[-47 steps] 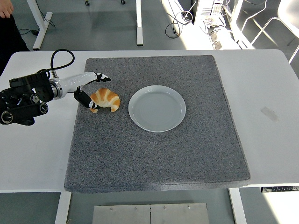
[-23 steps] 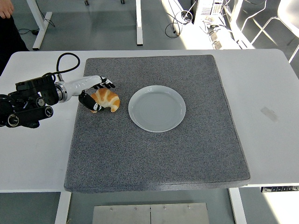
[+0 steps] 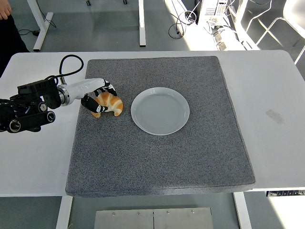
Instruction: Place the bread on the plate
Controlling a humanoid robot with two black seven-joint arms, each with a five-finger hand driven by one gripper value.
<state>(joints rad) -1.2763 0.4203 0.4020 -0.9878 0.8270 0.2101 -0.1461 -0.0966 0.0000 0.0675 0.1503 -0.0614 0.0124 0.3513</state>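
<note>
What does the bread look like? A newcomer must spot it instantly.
On the white table lies a grey mat. Left of its white plate sits the bread, a golden-brown croissant, the only food, with the left hand closed on it.

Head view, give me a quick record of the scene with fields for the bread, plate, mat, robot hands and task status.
bread: croissant lying on the grey mat, left of the plate, not touching it
plate: white plate, empty, near the mat's middle
mat: grey mat covering most of the white table
left robot hand: left robot hand with fingers curled around the croissant's left end
right robot hand: not in view
task status: bread not yet on the plate
</note>
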